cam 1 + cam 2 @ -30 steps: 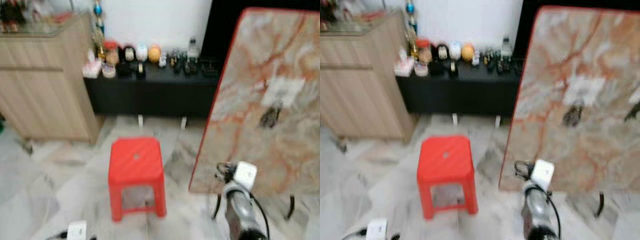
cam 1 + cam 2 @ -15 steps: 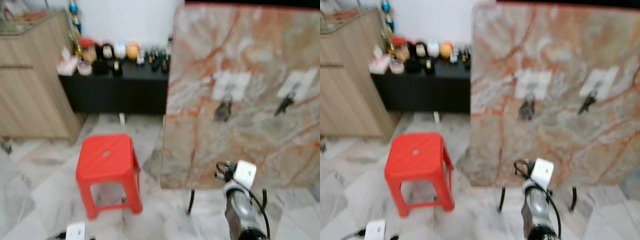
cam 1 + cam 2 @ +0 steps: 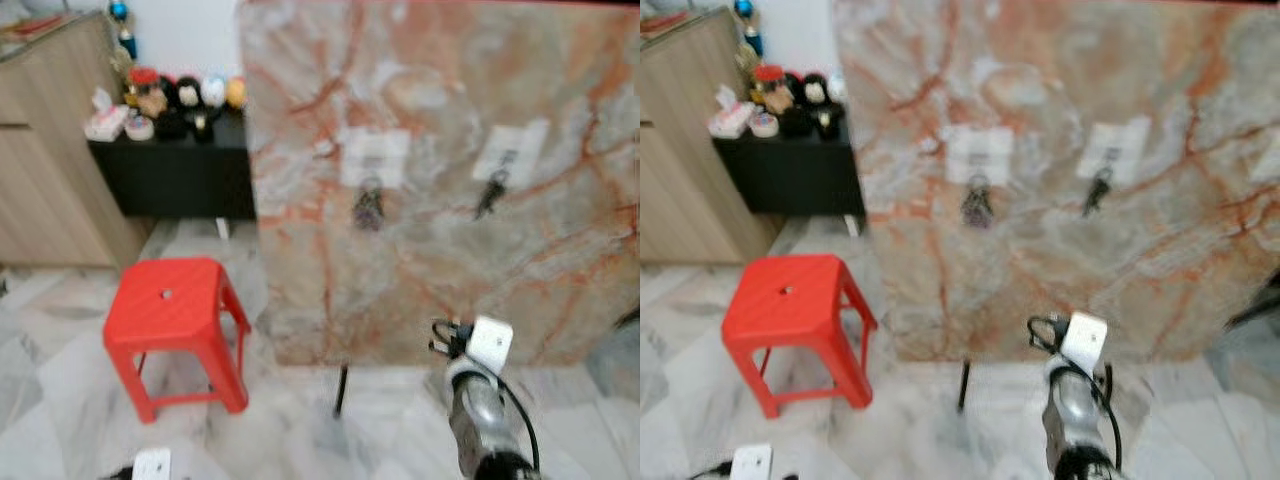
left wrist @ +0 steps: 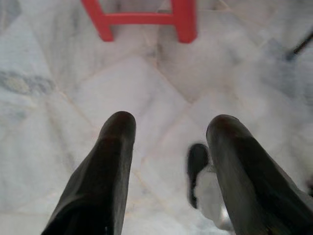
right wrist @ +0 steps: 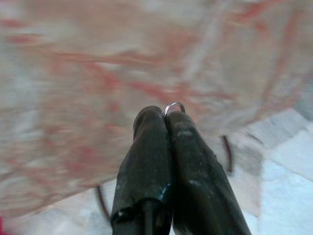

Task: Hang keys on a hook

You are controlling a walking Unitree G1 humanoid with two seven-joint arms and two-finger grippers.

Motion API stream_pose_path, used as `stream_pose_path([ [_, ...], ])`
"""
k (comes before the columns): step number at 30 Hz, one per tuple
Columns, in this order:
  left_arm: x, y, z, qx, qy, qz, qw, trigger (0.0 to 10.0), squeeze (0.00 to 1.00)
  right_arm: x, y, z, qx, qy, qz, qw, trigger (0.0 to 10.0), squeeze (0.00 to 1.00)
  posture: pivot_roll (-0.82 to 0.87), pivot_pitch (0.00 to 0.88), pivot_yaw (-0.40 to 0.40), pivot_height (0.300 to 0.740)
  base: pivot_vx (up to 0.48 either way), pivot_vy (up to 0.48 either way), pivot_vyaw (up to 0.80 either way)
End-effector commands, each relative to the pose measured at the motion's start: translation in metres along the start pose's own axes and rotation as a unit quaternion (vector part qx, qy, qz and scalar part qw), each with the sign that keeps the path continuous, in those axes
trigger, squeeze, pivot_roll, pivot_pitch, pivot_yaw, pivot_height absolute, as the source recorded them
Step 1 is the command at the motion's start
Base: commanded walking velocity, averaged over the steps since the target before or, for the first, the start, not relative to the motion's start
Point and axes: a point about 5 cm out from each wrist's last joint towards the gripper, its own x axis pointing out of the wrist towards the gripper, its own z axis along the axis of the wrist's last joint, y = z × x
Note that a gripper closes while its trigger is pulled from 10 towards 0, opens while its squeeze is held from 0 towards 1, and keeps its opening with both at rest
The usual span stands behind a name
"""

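The right gripper [image 5: 165, 113] was pinched closed on a key ring [image 5: 173, 106] (only its wire loop peeked out), carried toward the marble board [image 3: 440, 180] for hanging, while the idle left gripper [image 4: 168, 127] hung open.

The upright board [image 3: 440, 190] looks like polished marble, veined orange and grey. The floor [image 4: 146, 98] is pale glossy marble tile. The stool [image 3: 170, 310] is smooth red plastic. The cabinet [image 3: 40, 150] shows matt wood grain. A thin ring [image 5: 173, 106], probably metal, glints between matt black fingers [image 5: 146, 161].
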Motion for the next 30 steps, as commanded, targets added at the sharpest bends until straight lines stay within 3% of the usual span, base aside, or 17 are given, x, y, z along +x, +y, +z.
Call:
stream_pose_path([
  [1,-0.0013,0.0009,-0.0045,0.004,0.009,-0.001,1.0,10.0,0.0,0.0024,0.0019,0.0066,0.006,-0.011,0.002,1.0,10.0,0.0,-0.01,0.0,-0.018,0.74,0.0,-0.398,0.0],
  [12,-0.0014,-0.0008,-0.0051,0.004,0.01,-0.003,1.0,10.0,0.0,0.0021,0.0003,0.0061,-0.01,-0.012,0.009,1.0,10.0,0.0,-0.01,0.0,-0.027,0.74,0.0,-0.387,0.0],
  [30,-0.0001,0.0005,0.0002,-0.009,-0.002,0.0,1.0,10.0,0.0,0.0038,0.0012,0.0106,-0.004,-0.019,0.002,1.0,10.0,0.0,-0.01,0.0,-0.022,0.74,0.0,0.0,0.0],
])
